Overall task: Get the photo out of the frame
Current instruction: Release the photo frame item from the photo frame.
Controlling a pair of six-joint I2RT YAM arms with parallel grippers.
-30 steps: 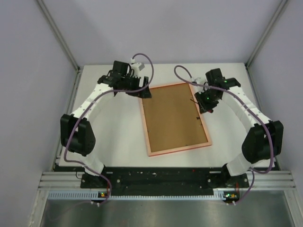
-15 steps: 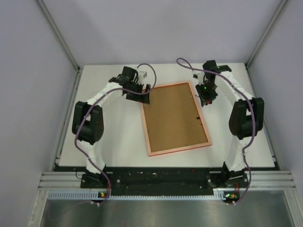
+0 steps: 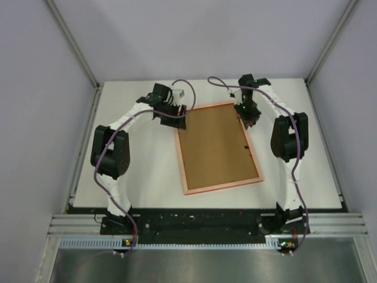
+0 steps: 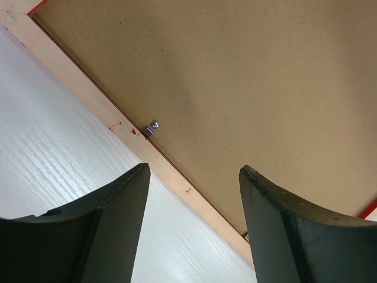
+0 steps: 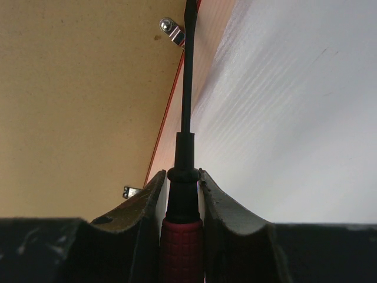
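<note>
The frame [image 3: 218,147] lies face down on the white table, its brown back up inside a pale reddish rim. The photo is hidden under that back. My left gripper [image 3: 178,120] hovers at the frame's far left corner; in the left wrist view the open jaws [image 4: 194,168] straddle the rim [image 4: 88,97] near a small metal tab [image 4: 152,128], holding nothing. My right gripper [image 3: 248,118] sits at the frame's far right edge, shut [image 5: 182,174] on a red-handled screwdriver [image 5: 185,106]. Its black shaft points toward a metal tab [image 5: 171,26] on the rim.
Another small tab [image 5: 131,191] sits on the frame's edge, closer to the right jaws. White tabletop [image 3: 135,171] surrounds the frame. Grey walls with metal rails close in the table on the left, right and back. The arm bases stand at the near edge.
The right arm has drawn in and carried the screwdriver up the frame's right edge toward its far corner. The left arm folded in earlier, and its jaws have narrowed somewhat.
</note>
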